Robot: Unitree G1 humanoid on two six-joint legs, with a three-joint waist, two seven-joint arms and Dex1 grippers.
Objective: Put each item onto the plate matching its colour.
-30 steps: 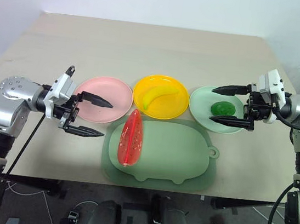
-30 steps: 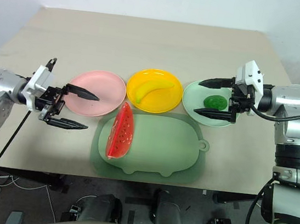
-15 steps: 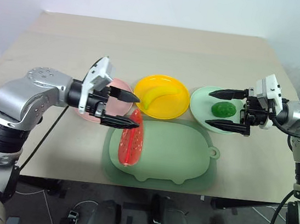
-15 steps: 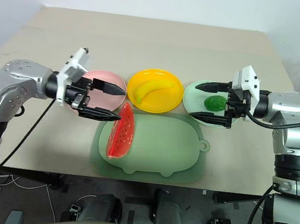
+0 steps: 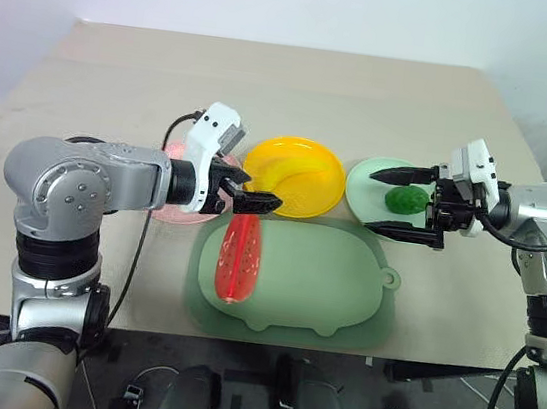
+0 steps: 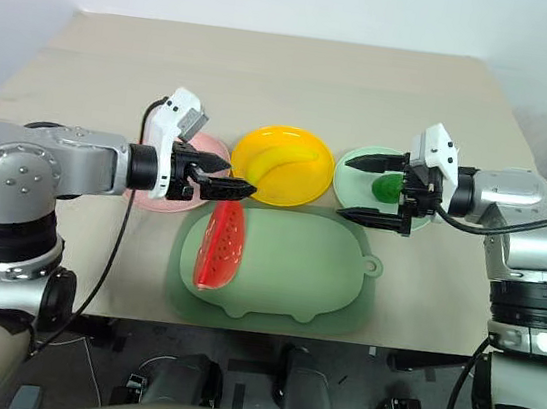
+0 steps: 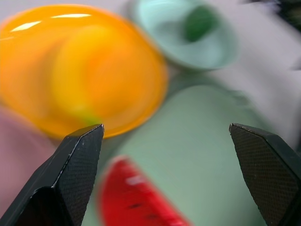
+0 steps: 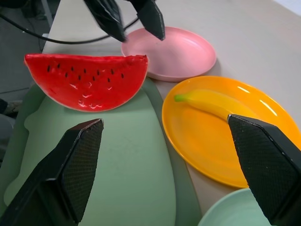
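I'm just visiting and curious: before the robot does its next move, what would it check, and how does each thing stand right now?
1. Banana on yellow plate: ok.
2. Green fruit on mint plate: ok.
3. Watermelon on pink plate: not ok; it lies on the mat.
4. Left tool open, empty: ok.
5. Left tool over the watermelon's top end: ok.
6. Right tool open, holding nothing: ok.

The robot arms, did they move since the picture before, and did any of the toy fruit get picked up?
The left gripper swung in from the table's left side across the pink plate and now hangs open above the watermelon wedge, holding nothing. The right gripper hardly moved, still open high above the table near the mint plate. The banana, the watermelon and all plates stayed put.
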